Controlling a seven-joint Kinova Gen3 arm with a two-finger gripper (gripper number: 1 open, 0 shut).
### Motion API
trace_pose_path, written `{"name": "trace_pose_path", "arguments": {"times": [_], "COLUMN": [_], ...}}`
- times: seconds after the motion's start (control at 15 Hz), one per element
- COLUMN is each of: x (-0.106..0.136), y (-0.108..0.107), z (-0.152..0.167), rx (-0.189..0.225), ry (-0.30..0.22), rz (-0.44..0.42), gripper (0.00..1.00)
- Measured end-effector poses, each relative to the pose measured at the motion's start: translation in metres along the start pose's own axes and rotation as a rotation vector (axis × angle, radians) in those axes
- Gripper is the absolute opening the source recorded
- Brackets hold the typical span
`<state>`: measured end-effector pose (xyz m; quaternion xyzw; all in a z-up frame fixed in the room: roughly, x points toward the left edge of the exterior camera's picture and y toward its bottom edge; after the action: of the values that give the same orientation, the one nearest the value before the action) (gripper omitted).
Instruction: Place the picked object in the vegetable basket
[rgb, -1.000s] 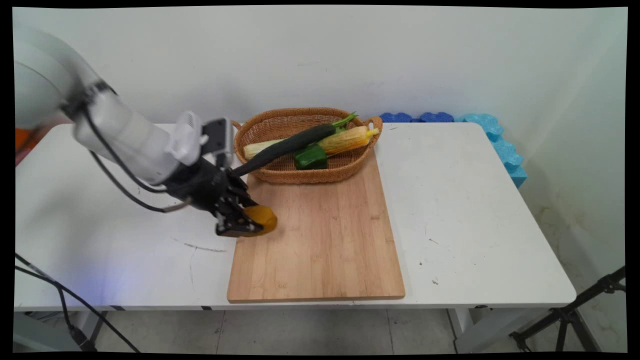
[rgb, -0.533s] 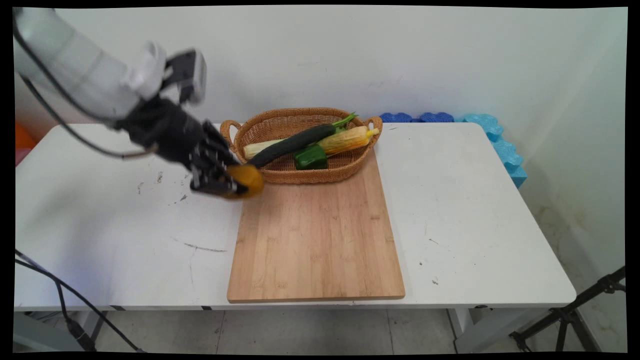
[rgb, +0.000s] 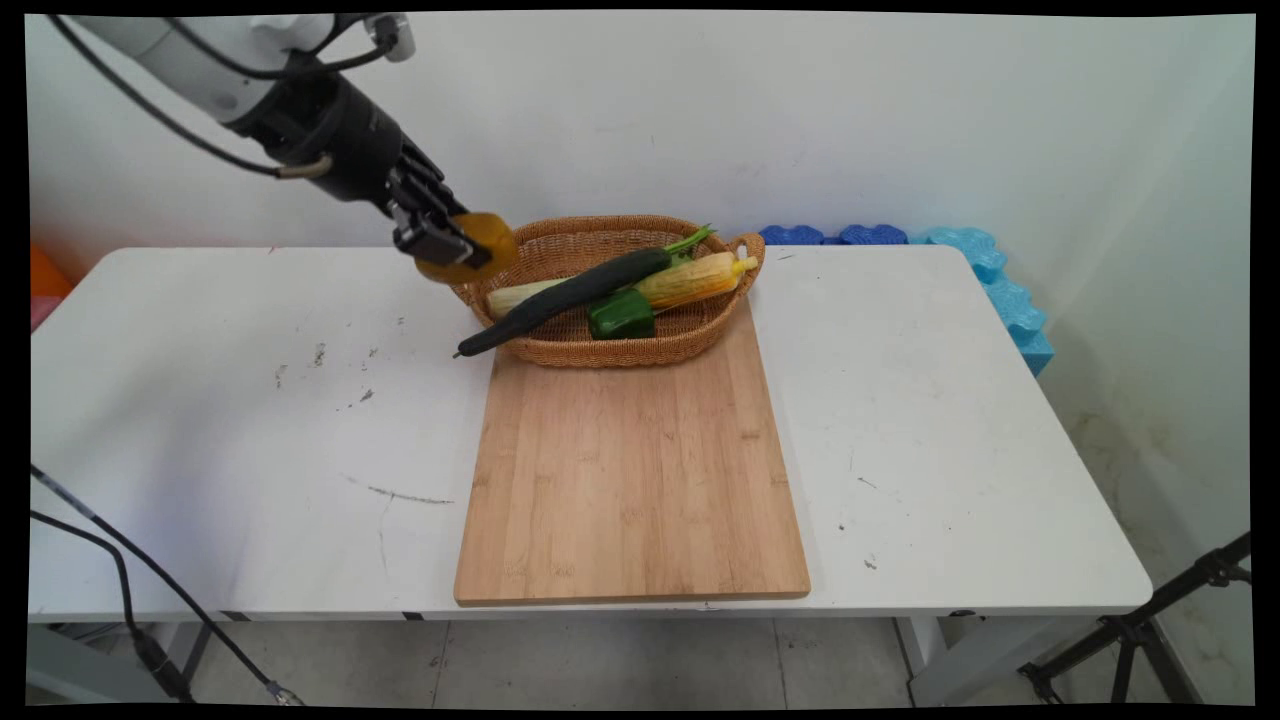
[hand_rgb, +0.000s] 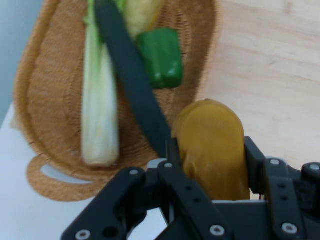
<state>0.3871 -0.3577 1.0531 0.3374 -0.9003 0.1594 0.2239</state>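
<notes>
above the white table (rgb: 200, 400) and the wooden cutting board (rgb: 640, 470), i had carried my load up off the board's left edge in the past second. the wicker basket (rgb: 700, 340) of cucumber (rgb: 560, 300), corn (rgb: 690, 282) and green pepper (rgb: 620, 315) lay just below and ahead of my gripper (rgb: 450, 250), its fingers clamped on the yellow-orange vegetable (hand_rgb: 212, 150).

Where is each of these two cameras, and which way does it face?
Main view: fixed above the table's near side, looking across to the wall; the arm enters upper left with its gripper.
Hand view: on the hand, looking along the gripper down at the basket; linkage and fingers show.
Both show the yellow-orange piece, basket, cucumber and board.
</notes>
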Motion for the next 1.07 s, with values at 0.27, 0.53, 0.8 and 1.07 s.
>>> {"name": "trace_pose_path", "arguments": {"times": [0.27,0.53,0.8,1.07], "x": [-0.002,-0.004,-0.002,0.000], "y": [-0.027,-0.046,-0.058,-0.066], "z": [0.027,0.062,0.095,0.120], "rx": [0.067,0.109,0.131,0.143], "ry": [-0.036,-0.066,-0.070,-0.069], "rz": [-0.072,-0.145,-0.191,-0.216], "gripper": [0.00,0.00,0.00,0.00]}}
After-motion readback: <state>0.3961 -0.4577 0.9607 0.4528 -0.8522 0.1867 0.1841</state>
